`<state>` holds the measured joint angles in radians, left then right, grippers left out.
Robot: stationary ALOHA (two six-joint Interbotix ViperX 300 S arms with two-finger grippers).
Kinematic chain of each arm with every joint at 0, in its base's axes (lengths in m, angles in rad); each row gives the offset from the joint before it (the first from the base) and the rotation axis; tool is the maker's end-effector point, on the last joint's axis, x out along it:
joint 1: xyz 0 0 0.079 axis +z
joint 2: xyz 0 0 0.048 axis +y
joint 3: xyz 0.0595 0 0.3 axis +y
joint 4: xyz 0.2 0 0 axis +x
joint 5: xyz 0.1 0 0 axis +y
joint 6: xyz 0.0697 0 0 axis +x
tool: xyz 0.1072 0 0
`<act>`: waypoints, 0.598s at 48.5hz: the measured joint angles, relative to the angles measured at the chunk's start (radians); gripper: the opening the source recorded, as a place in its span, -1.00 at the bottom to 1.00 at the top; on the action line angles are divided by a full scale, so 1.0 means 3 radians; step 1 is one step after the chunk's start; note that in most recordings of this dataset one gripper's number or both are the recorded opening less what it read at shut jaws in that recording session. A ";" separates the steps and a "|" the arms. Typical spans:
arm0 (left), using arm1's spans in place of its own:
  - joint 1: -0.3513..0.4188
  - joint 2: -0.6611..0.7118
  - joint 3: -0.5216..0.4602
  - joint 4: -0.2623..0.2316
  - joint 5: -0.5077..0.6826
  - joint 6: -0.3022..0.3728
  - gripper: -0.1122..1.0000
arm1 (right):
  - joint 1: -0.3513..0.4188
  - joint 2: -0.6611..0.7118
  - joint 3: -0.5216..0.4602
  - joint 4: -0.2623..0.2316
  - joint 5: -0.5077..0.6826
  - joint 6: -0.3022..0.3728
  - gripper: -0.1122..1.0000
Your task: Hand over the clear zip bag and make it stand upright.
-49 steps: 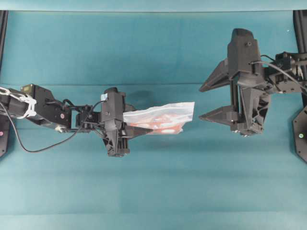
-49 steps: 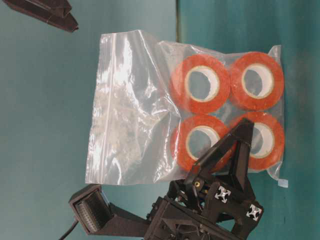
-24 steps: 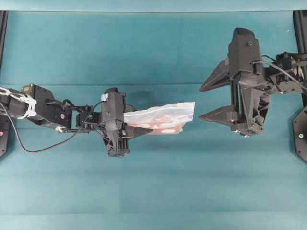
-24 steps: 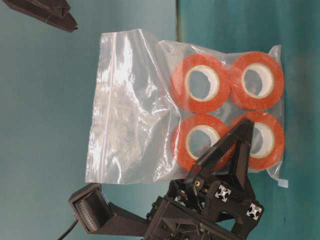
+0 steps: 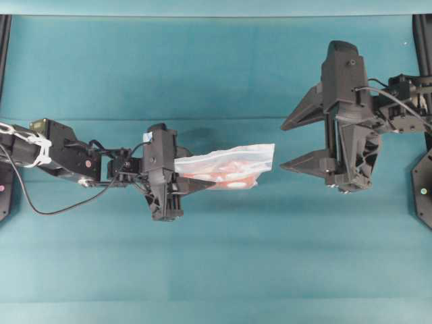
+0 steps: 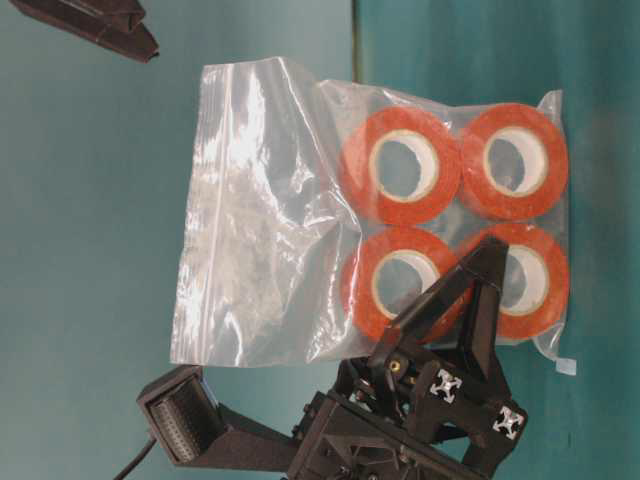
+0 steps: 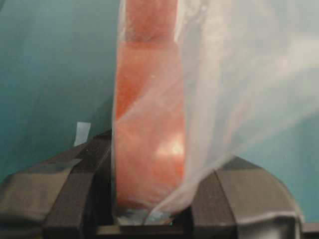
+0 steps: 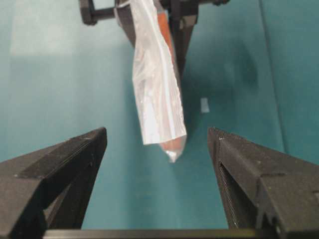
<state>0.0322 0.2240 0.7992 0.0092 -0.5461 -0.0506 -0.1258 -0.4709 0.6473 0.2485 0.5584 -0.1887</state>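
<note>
- The left claw point(image 5: 196, 181) is clamped on the clear zip bag point(image 5: 229, 165), holding it in the air above the desk point(image 5: 216, 270). Its fingers point(image 6: 470, 300) pinch the end packed with orange rolls point(image 6: 400, 170).
- The bag reaches straight out from the left claw toward the right one. Its zip edge runs along the line between the two claws, and its broad faces stand on edge.
- The right claw point(image 5: 300, 145) is spread wide and holds nothing. In its own wrist view the free end of the bag lies dead ahead, centred between the two fingers point(image 8: 55, 169) but short of them, touching neither.
- The right claw is the nearer free one, so the handover likely turns on closing that remaining gap to the bag before pinching.
- The zip part looks thin and floppy; a grip lower down, near the rolls, would probably hold more firmly.
</note>
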 measured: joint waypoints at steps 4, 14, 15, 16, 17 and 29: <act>0.0000 0.0000 0.0000 0.0000 0.0005 0.0000 -0.34 | 0.0010 -0.0010 0.0005 0.0000 -0.0010 0.0000 0.78; 0.0000 0.0000 0.0000 0.0000 0.0005 0.0000 -0.34 | 0.0015 -0.0046 0.0036 0.0000 -0.0020 0.0000 0.78; 0.0000 0.0000 0.0005 0.0000 0.0005 0.0000 -0.34 | 0.0015 -0.0051 0.0046 0.0000 -0.0020 0.0000 0.78; 0.0000 0.0000 0.0000 0.0000 0.0005 0.0000 -0.34 | 0.0015 -0.0056 0.0046 0.0000 -0.0020 0.0000 0.78; 0.0005 0.0000 0.0005 0.0000 0.0005 0.0000 -0.34 | 0.0015 -0.0061 0.0051 0.0005 -0.0020 0.0000 0.78; 0.0000 0.0000 0.0000 0.0000 0.0005 0.0000 -0.34 | 0.0015 -0.0087 0.0072 0.0000 -0.0020 0.0000 0.78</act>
<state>0.0322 0.2240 0.7992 0.0092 -0.5446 -0.0506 -0.1212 -0.4970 0.6688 0.2485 0.5522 -0.1887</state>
